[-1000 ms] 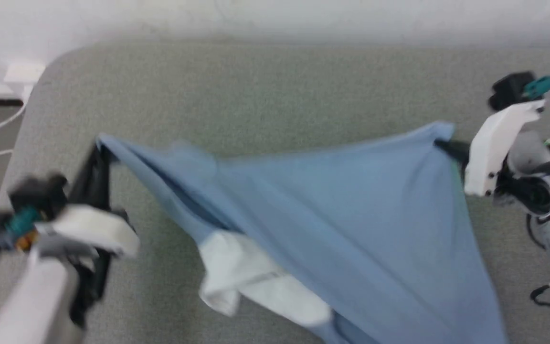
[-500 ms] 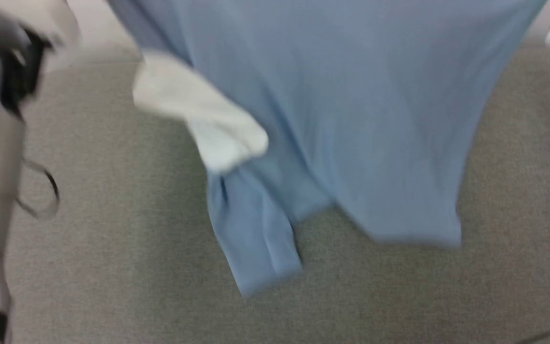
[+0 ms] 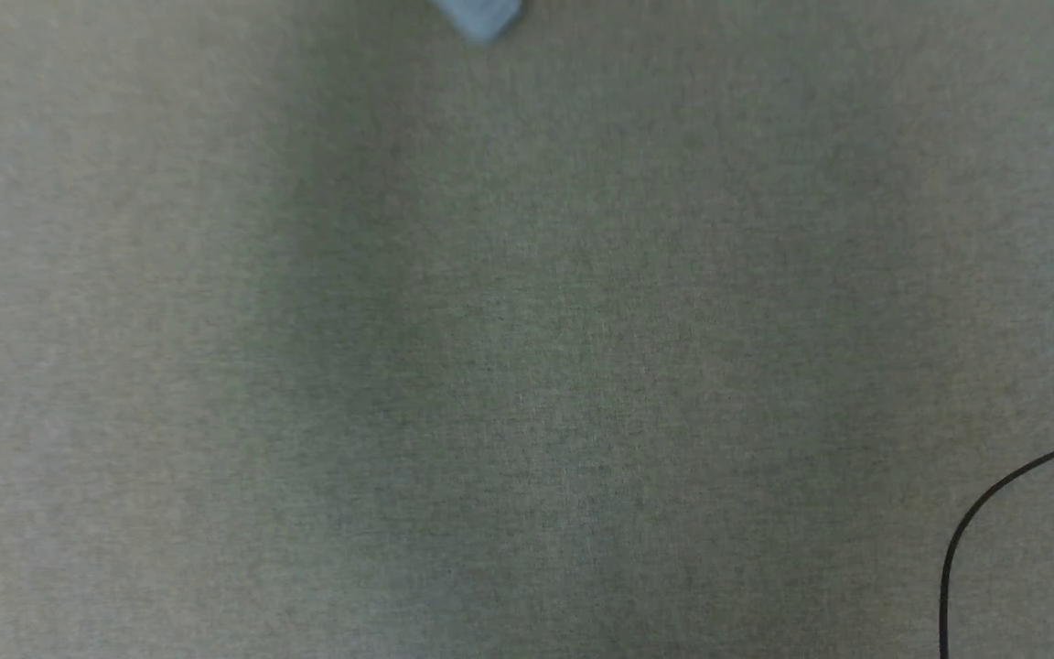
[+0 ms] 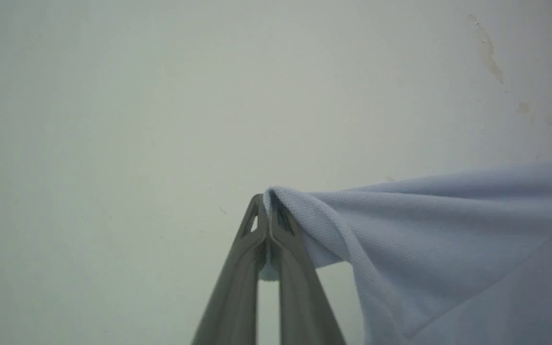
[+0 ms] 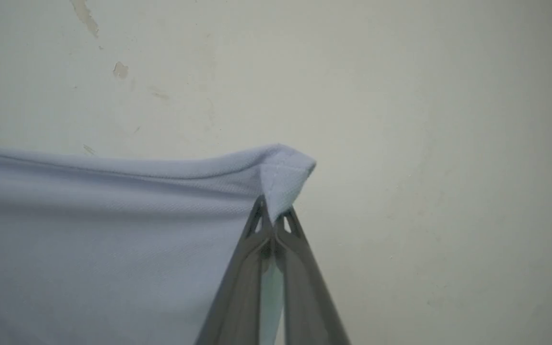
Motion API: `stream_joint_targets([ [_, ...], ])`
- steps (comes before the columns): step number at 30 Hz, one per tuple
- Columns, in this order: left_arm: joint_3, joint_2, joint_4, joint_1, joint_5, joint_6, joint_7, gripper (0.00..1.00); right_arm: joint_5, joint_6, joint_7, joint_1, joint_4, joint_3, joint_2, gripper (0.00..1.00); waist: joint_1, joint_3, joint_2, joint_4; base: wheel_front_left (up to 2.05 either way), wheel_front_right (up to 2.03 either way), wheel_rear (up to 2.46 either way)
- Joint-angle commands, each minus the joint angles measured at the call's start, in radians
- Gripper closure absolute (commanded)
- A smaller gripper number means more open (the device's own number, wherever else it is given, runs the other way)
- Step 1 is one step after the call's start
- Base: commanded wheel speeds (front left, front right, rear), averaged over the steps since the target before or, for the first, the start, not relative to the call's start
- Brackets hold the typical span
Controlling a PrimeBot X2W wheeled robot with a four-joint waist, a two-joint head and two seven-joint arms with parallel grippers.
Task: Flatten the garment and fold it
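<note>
1. Garment (image 4: pixel 448 230) of light blue knit cloth hangs in the air in front of a pale wall (image 4: pixel 113 96), lifted off the grey desk (image 3: pixel 527 366). It is not yet lying flat.
2. The left gripper (image 4: pixel 269 211) has its fingers pressed together on a bunched corner of the cloth, which wraps over the fingertips and runs off to one side.
3. The right gripper (image 5: pixel 272 218) pinches a stitched hem corner in the same way. The edge leading away from each grip looks stretched rather than slack.
4. In the head view a small blue tip (image 3: pixel 481 16) of the cloth dangles at the top edge above the desk, and a black cable (image 3: pixel 975 522) curves across the lower right corner.
5. By my reading the task is in its early part. The cloth is held up and spread by two corners, which serves the flattening.
6. What seems left is laying it down smooth on the desk, and then every fold, since no fold shows so far.
</note>
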Motion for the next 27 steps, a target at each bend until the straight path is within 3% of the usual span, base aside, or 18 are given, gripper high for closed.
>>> stream_joint_targets([
  [1,0.005,0.016,0.016,-0.005,0.005,0.000,-0.005,1.00,-0.006,-0.003,-0.006,-0.002,0.014,-0.008,-0.011,1.00,-0.0003,0.088,0.0000,-0.023,0.00,0.00,0.00],
  [11,0.016,-0.019,0.171,0.056,-0.040,-0.029,-0.066,1.00,0.012,-0.003,-0.046,0.016,0.111,0.053,0.023,1.00,-0.0003,0.153,0.0000,-0.017,0.00,0.00,0.00],
  [18,0.049,-0.058,0.234,0.217,-0.091,-0.046,-0.084,1.00,0.105,-0.003,-0.080,0.167,0.112,0.178,0.038,1.00,-0.0003,0.086,0.0000,-0.005,0.00,0.00,0.00],
  [27,0.161,-0.082,0.039,0.676,-0.136,-0.005,-0.086,1.00,0.280,-0.003,-0.136,0.569,-0.064,0.346,-0.035,1.00,-0.0003,-0.100,0.0000,0.010,0.00,0.00,0.00],
])
